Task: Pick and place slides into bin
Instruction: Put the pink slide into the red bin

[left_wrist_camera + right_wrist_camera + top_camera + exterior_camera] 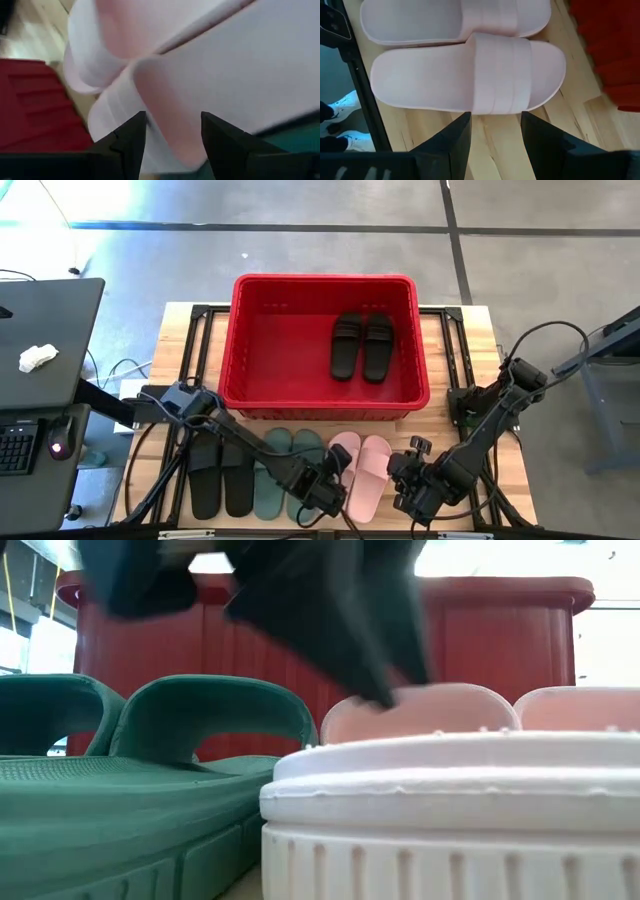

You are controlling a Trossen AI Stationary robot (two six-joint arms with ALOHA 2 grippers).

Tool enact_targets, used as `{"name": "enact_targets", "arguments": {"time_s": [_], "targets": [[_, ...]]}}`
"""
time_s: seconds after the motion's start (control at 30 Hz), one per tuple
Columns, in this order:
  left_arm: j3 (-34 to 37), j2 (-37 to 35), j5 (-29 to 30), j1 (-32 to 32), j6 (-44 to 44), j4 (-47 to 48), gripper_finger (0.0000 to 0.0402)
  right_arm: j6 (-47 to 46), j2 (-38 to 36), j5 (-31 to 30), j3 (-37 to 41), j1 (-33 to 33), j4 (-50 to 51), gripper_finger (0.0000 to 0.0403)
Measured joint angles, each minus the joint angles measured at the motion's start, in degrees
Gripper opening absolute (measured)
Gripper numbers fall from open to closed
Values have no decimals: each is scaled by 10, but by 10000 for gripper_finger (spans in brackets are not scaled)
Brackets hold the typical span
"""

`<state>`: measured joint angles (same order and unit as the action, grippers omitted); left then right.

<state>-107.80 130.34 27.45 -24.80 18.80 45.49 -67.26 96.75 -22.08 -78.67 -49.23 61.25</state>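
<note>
The red bin stands at the table's far middle with one black pair lying flat in it. Along the near edge lie another black pair, a sage-green pair and a pale pink pair, all soles down. My left gripper is open low over the left pink slide, its fingers either side of the strap's edge. My right gripper is open just to the right of the right pink slide, above the bare wood. My left gripper comes down slanting from the table's left onto the left pink slide's strap. One fingertip stands right at the strap's top. Whether it touches I cannot tell. The slide lies flat on the table.
The bin's near wall rises right behind the slides. The green pair lies close on the left of the pink pair. A dark side desk with a keyboard and mouse stands to the left of the table. Cables run along both arms.
</note>
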Motion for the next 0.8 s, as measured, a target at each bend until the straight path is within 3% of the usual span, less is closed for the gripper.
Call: {"name": "enact_targets", "arguments": {"time_s": [0.43, 0.8], "targets": [[-1, 11, 97, 1, -15, -11, 152, -8, 0, -20, 0, 0, 2, 160], [-1, 34, 62, 15, -28, -20, 104, -9, 0, -27, 0, 0, 4, 160]]}}
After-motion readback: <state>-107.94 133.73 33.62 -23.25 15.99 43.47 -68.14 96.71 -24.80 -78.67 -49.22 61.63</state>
